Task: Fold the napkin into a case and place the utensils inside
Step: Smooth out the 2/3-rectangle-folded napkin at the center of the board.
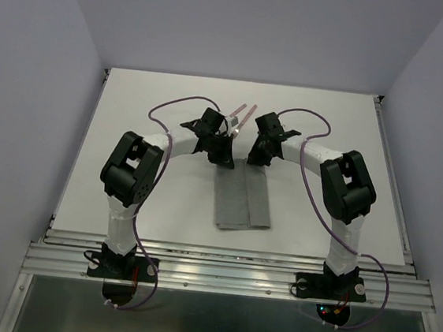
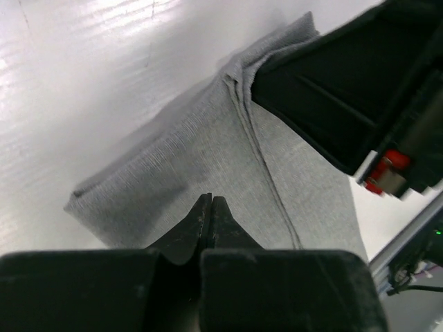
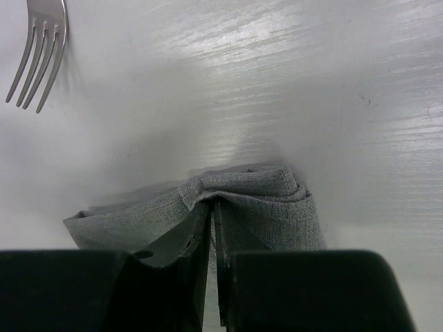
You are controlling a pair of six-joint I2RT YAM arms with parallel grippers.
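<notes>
The grey napkin (image 1: 241, 204) lies mid-table, folded into a long narrow strip like a case. My right gripper (image 1: 255, 158) is at its far end. In the right wrist view that gripper (image 3: 212, 204) is shut on the napkin's (image 3: 277, 207) far edge, and the cloth bunches up over the fingertips. My left gripper (image 1: 222, 157) hovers beside it over the strip's left half. In the left wrist view it (image 2: 210, 199) is shut and empty above the flat cloth (image 2: 173, 166). The utensils (image 1: 243, 114) lie just beyond the napkin, pink handles pointing away. The fork's tines (image 3: 38, 52) show in the right wrist view.
The white table (image 1: 146, 126) extends on both sides of the napkin, with a metal rail (image 1: 226, 273) along its near edge. The right arm's black body (image 2: 346, 90) looms close in the left wrist view. Purple cables (image 1: 172, 107) arch over both arms.
</notes>
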